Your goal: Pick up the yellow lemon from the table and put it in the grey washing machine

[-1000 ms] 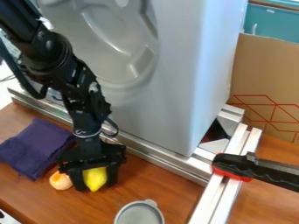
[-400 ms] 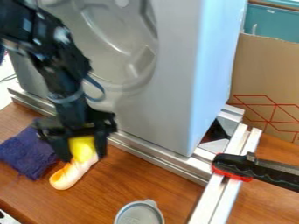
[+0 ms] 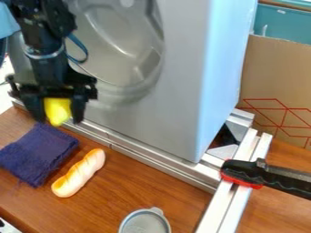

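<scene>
A grey moulded panel (image 3: 182, 82) runs off the top edge over the brown tabletop (image 3: 146, 184). Red geometric lines are printed on the cardboard (image 3: 246, 68) at right, which is partly hidden behind the panel. The gripper (image 3: 59, 120), its arm cut off above, is clamped on a yellow object (image 3: 56, 110), whose upper part is hidden; both are near the panel's lower left. Below lie a dark blue cloth (image 3: 37, 152), a bread roll (image 3: 79, 174) just beside it, and a grey round dish (image 3: 144, 224), cut off by the bottom edge.

black gripper (image 3: 57, 113) pointing down, arm at upper left
</scene>
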Action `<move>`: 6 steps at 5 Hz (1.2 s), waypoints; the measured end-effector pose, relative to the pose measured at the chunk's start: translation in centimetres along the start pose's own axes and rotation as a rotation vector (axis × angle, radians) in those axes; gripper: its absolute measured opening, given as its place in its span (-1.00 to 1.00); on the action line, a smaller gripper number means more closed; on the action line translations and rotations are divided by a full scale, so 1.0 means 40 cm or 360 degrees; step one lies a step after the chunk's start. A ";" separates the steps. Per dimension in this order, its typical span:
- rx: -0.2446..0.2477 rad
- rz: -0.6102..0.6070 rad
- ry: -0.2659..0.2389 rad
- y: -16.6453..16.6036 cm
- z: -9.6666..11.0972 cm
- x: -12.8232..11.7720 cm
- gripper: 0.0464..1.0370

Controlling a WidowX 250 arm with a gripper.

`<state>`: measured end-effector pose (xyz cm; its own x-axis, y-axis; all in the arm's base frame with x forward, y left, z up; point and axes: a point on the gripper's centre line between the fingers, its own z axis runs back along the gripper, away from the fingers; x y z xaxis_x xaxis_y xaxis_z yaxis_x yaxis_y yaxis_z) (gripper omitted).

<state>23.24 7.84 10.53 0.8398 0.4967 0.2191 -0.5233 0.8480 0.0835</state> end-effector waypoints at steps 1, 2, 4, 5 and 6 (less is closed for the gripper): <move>-0.0088 0.0047 -0.0148 0.034 0.012 0.088 0.52; -0.0153 0.0123 -0.0227 0.024 0.019 0.163 0.52; -0.0229 0.0194 -0.0265 -0.018 -0.024 0.264 0.52; -0.0241 0.0240 -0.0212 -0.054 -0.060 0.297 0.52; -0.0289 0.0344 -0.0196 -0.098 -0.090 0.307 0.51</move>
<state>36.11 11.29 9.38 0.6821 0.6526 0.3300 -0.6444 0.7497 -0.1506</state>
